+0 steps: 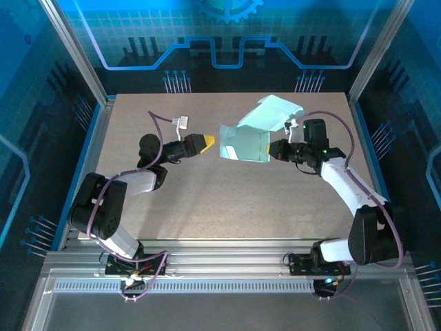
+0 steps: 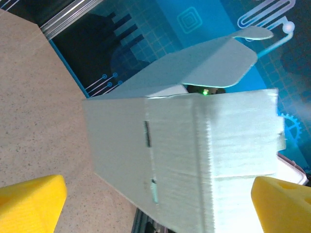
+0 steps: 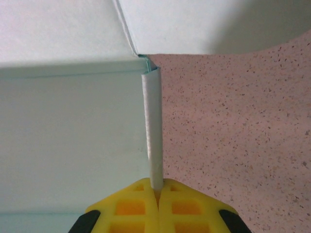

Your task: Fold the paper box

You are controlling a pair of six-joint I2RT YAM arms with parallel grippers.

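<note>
Top view / paper box (image 1: 256,135): mid-bench, toward the far edge, partly erected. One flap (image 1: 279,109) lifts toward the far right corner.
Top view / long axis: roughly left to right across the bench (image 1: 234,207).
Top view / left hand (image 1: 202,143): just beside the box's left end, apparently not touching, pointing at it.
Top view / right hand (image 1: 275,149): at the box's right end.
Left wrist / left hand: yellow fingers (image 2: 34,201) spread wide, nothing held. The box wall stands straight ahead of them.
Left wrist / writing: none readable; a dark slit in the panel.
Right wrist / right hand: closed tight, pinching a thin curled edge strip (image 3: 152,131) of the box.
Judgement / next move: the right hand anchors the box; the free left hand has the unheld end directly ahead, so the fold likely falls to it.
</note>
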